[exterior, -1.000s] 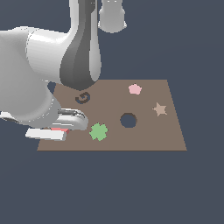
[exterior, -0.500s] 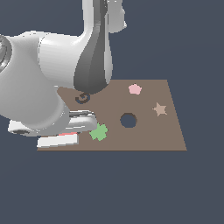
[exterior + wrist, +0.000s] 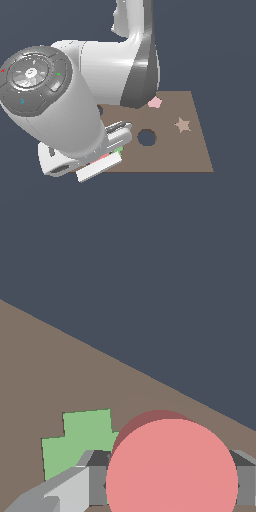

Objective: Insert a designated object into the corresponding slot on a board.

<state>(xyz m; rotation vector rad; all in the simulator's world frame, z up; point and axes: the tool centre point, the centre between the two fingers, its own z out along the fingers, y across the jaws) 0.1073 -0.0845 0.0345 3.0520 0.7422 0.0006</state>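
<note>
Dark backdrop; board (image 3: 192, 150) near-edge corner: claw (image 3: 170, 486) clamps disc (image 3: 172, 468) beside clover (image 3: 82, 438); hole (image 3: 147, 137) unobstructed, apart.

The arm (image 3: 95, 90) is glossy white with a dark grey band; its round joint cap carries tiny red, green and blue dots (markings unreadable).

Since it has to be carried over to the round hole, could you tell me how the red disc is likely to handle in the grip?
The red disc looks stiff and thin, so probably light. Its round edge gives the fingers little to bite on, so it might pivot or slip. Released on edge it could roll; flat on the board it should lie steady.
</note>
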